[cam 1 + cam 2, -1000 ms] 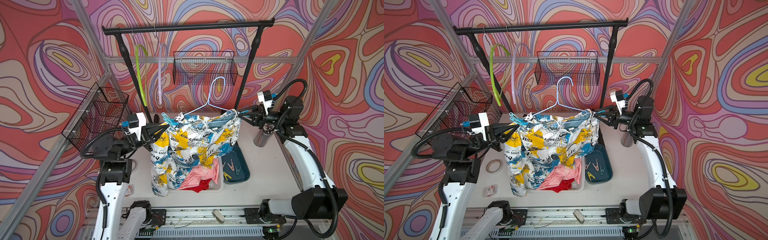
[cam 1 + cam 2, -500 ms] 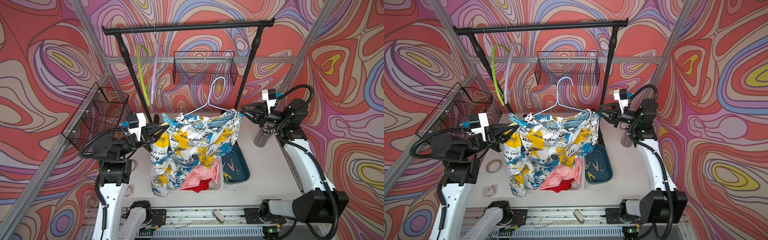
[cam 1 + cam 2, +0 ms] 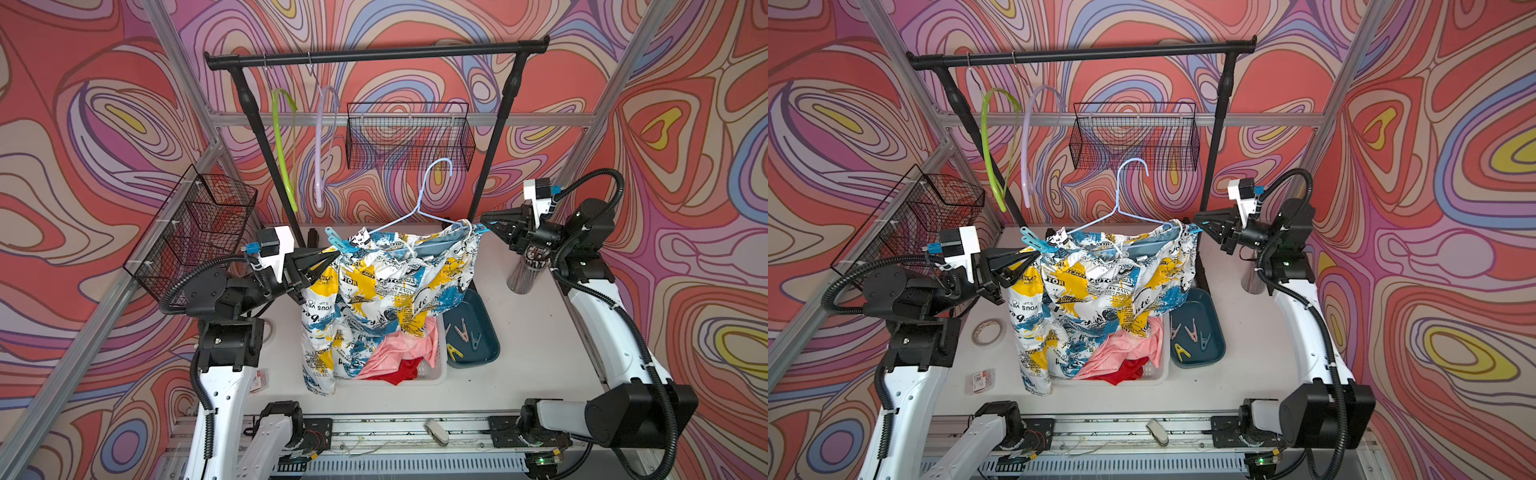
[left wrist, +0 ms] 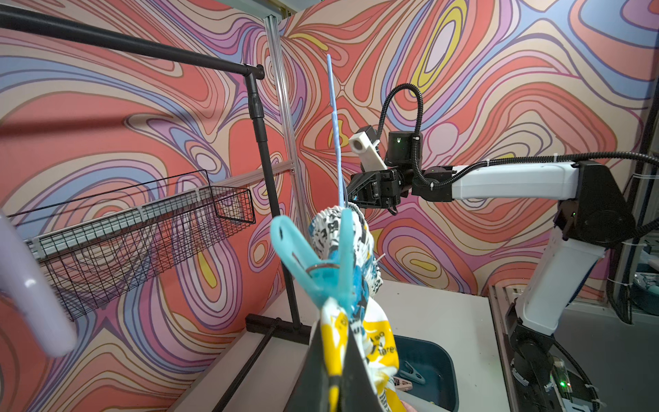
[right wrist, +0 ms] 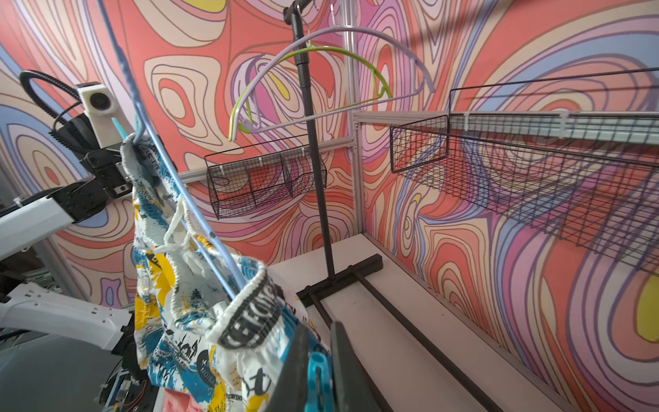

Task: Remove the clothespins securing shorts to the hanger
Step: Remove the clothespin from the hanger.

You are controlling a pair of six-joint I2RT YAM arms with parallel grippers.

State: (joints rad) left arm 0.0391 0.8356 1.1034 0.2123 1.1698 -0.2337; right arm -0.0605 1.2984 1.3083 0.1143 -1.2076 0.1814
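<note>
The blue clothespin (image 5: 316, 380) at the hanger's (image 5: 213, 242) right end sits clamped in the right gripper (image 5: 320, 342). We judge it should squeeze fully, then draw straight away from the hanger. Below the hanger's other end, the left gripper (image 4: 333, 342) pinches the printed shorts (image 3: 374, 299) closed, steadying them. We cannot see whether the clothespin's mouth has parted, because the fingers hide it.

- On the printed shorts (image 3: 374, 291) I can read "TOR", "AUTO" and an upside-down "VOUS" in both top views.
- Right wrist view shows "MOISA" there too. The waistband (image 5: 249, 321) lettering is too warped to read.
</note>
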